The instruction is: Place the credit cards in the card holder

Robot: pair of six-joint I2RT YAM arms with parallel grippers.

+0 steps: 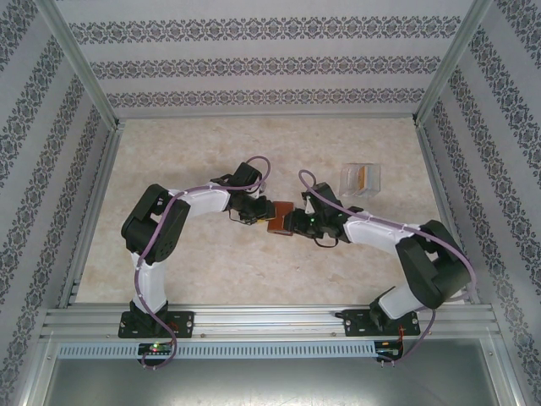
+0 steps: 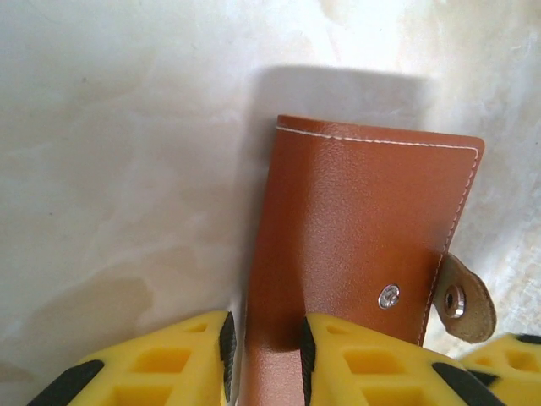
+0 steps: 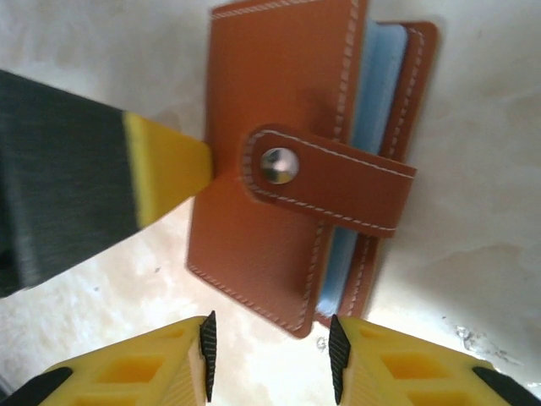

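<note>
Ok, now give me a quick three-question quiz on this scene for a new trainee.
1. True or false: the wallet sits outside the clear box.
2. Which gripper is clamping the wallet? A) left gripper B) right gripper C) neither
3. What colour are the inner pockets showing between the wallet's covers?
Key: 1 true; 2 C; 3 light blue.

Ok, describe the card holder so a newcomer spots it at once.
On the pale marbled table, look to the middle, where the left gripper and right gripper face each other. Between them is the card holder: small, reddish-brown leather with white stitching and a snap strap, unlike the clear box farther back.
</note>
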